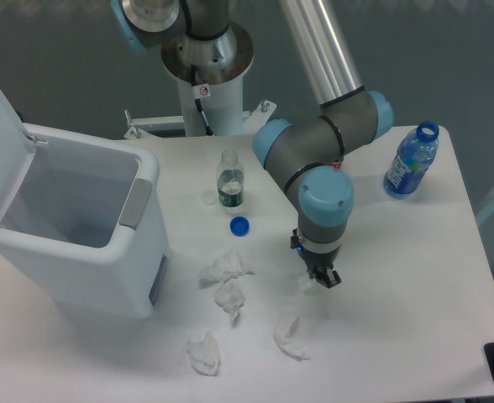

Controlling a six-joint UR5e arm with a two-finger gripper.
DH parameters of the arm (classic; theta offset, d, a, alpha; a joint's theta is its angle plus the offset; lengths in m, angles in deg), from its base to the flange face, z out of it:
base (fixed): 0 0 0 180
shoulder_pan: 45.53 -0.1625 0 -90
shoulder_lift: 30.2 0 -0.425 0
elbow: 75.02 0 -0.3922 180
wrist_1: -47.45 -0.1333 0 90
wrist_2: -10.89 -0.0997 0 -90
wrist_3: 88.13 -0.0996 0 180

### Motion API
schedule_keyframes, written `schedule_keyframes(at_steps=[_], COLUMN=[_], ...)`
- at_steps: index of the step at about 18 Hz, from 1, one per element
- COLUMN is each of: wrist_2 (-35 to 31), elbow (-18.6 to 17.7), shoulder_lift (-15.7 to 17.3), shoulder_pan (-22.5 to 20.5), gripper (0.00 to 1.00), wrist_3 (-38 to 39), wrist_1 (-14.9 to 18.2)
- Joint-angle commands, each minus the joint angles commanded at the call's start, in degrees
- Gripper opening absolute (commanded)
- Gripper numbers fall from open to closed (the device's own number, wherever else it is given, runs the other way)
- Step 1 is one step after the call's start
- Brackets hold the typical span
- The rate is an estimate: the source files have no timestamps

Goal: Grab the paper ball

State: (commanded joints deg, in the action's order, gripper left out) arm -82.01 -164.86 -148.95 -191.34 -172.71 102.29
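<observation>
The paper ball [306,285] is a small white wad on the table's middle right, pressed against the left side of my gripper's [323,278] dark fingertips. The gripper points straight down at the tabletop. Its fingers look drawn together on the ball, though the arm's wrist hides most of the grip. Only the ball's left edge shows.
Other white wads lie to the left and in front [226,267] [229,298] [203,353] [291,336]. A blue cap [239,225] and a small clear bottle [229,179] are behind them. An open white bin [138,252] fills the left. A blue bottle [412,159] stands at the far right.
</observation>
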Motion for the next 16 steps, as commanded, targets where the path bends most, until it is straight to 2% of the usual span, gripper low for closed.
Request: schedule_keyframes(at_steps=[4, 6, 12, 15, 16], wrist_2=[-0.09, 0.09, 0.53, 2.45, 3.85], elbow=[5.53, 7.47, 11.16, 15.73, 17.39], shoulder_lift=[-0.35, -0.17, 2.55, 2.46, 2.55], shoulder_pan=[0.09, -0.17, -1.14, -2.89, -3.51], gripper=[0.02, 0.07, 0.06, 0.05, 0.02], wrist_3=[6.34, 8.54, 12.24, 12.07, 11.98], wrist_1=[7.12, 9.40, 13.10, 20.29, 21.53])
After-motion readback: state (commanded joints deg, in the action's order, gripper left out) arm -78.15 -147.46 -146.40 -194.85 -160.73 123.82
